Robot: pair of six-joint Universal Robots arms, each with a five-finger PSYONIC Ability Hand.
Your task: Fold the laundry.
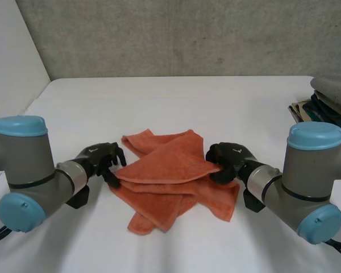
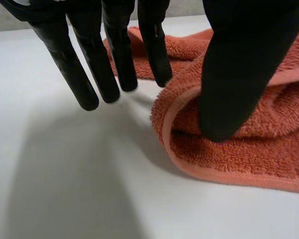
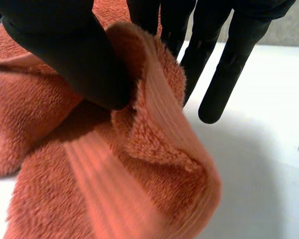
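The orange towel point(image 1: 170, 176) lies bunched in loose layers at the middle of the counter point(image 1: 176, 96), nearer its front edge.

The left hand point(image 1: 99, 159) is at the towel's left edge. Its fingers point(image 2: 84, 84) are straight and spread above the bare counter, the thumb rests on the hem, and nothing is gripped.

The right hand point(image 1: 233, 159) pinches a raised fold at the towel's right edge between thumb and fingers.

Risk: a pull from the right alone would likely drag the unanchored layers together, bunching the towel instead of opening it flat. A shallow pinch may also slip off the fold.
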